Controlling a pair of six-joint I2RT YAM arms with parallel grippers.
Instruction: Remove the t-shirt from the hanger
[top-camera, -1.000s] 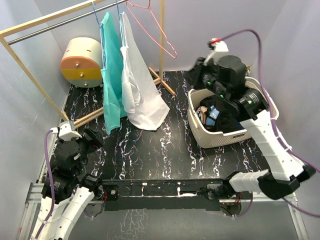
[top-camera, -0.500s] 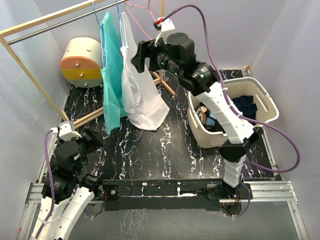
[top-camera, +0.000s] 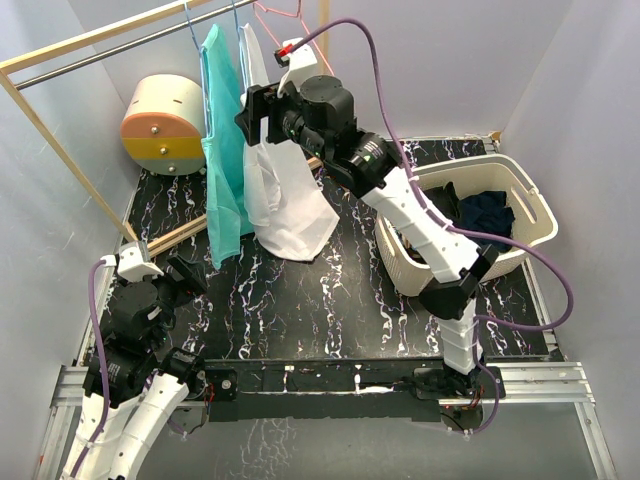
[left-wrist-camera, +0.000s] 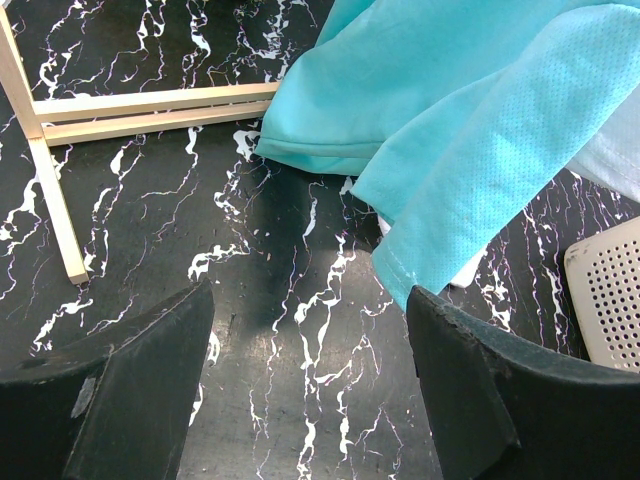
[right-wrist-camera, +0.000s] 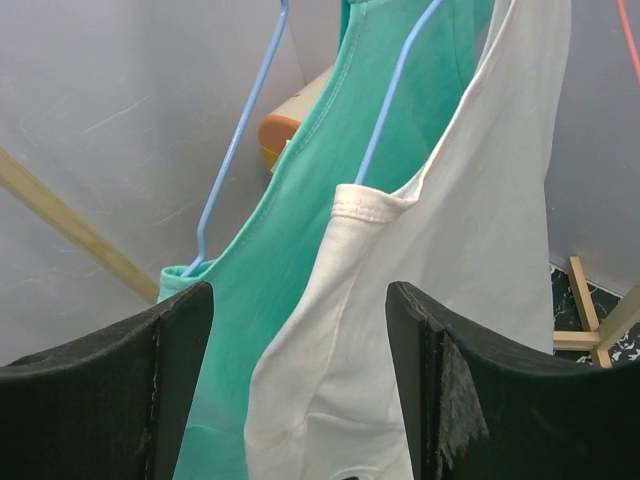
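Observation:
Two t-shirts hang on blue hangers from the wooden rail (top-camera: 110, 35): a white t-shirt (top-camera: 285, 195) and a teal t-shirt (top-camera: 222, 150) to its left. My right gripper (top-camera: 252, 115) is raised to the white shirt's shoulder and is open. In the right wrist view the white t-shirt (right-wrist-camera: 450, 260) fills the gap ahead of the right gripper (right-wrist-camera: 300, 300), below its blue hanger (right-wrist-camera: 385, 105); whether the fingers touch the cloth I cannot tell. My left gripper (top-camera: 185, 272) rests low at the near left, open. The left gripper (left-wrist-camera: 310, 300) looks at the teal hem (left-wrist-camera: 450, 130).
A cream basket (top-camera: 520, 185) holding dark clothes stands at the right. An empty pink hanger (top-camera: 290, 14) hangs right of the shirts. A round cream, orange and yellow drum (top-camera: 165, 122) sits behind the rack. The rack's wooden foot (left-wrist-camera: 150, 105) lies on the black marbled table.
My right arm has swung from over the basket to the hanging shirts, and its jaws have opened. The left arm has not moved.

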